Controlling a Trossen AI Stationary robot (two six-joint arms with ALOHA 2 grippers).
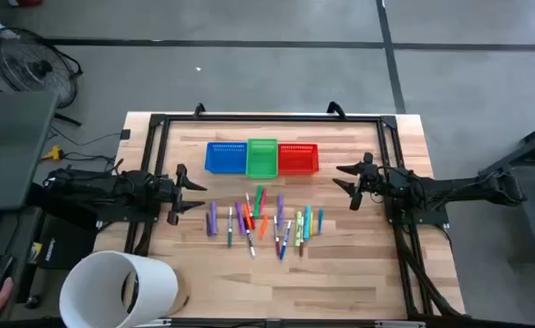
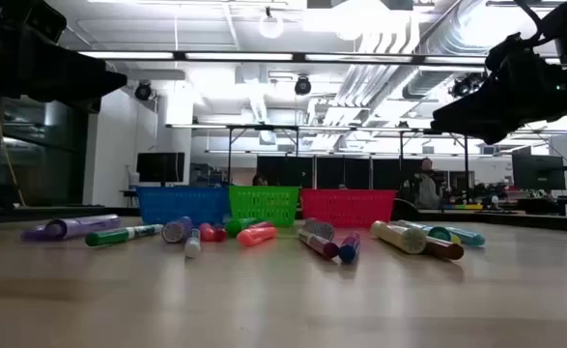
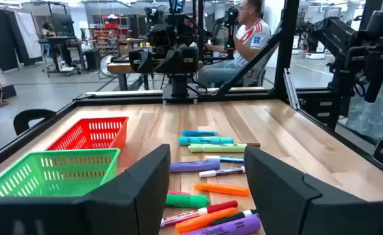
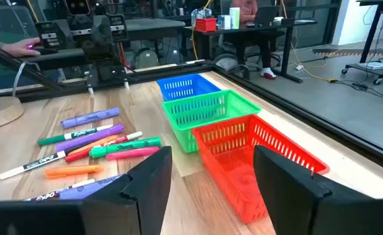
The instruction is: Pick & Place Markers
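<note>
A pale wooden table [image 1: 358, 264] stands on a grey floor, with a fan [image 1: 32, 66] off its far-left corner. The markers [image 1: 265, 223] lie scattered mid-table, just in front of three baskets [image 1: 262, 158] — blue, green, red. The left gripper [image 1: 192, 191] and right gripper [image 1: 343, 179] hover either side, fingers spread and empty. Desks and a seated person [image 3: 243, 36] fill the room beyond.

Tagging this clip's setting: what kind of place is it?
Most likely a robotics lab or workshop. The wooden table sits on a bare concrete floor, other desks with monitors fill the hall behind, exposed ducts run overhead, and a seated person works nearby.
</note>
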